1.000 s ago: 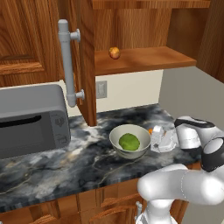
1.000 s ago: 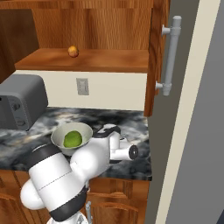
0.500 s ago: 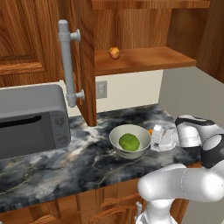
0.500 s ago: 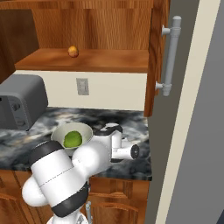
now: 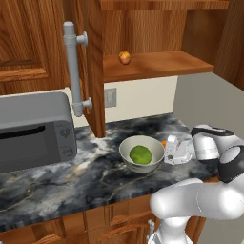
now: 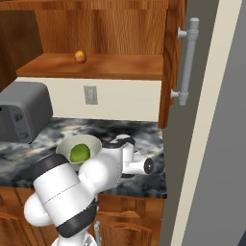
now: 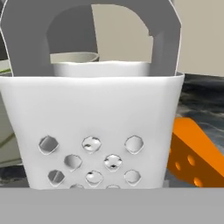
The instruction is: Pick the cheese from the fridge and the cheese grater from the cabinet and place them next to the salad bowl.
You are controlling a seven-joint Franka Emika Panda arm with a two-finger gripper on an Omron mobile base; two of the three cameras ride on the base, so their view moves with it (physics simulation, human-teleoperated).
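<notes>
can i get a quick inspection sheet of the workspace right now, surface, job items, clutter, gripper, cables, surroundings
surface: dark marbled counter, nothing spilled that I can see
job's things: salad bowl upright on the counter with the green ball inside; cheese grater standing right beside the bowl; cheese lying on the counter next to the grater, mostly hidden behind it in the left base view
clutter: small round yellow-orange fruit on the cabinet shelf
grippers: gripper low at the counter by the grater, jaws wide; whether it touches the grater I cannot tell
cables: nothing seen
surroundings: grey toaster oven on the counter; open cabinet door with grey bar handle; wall outlet
</notes>
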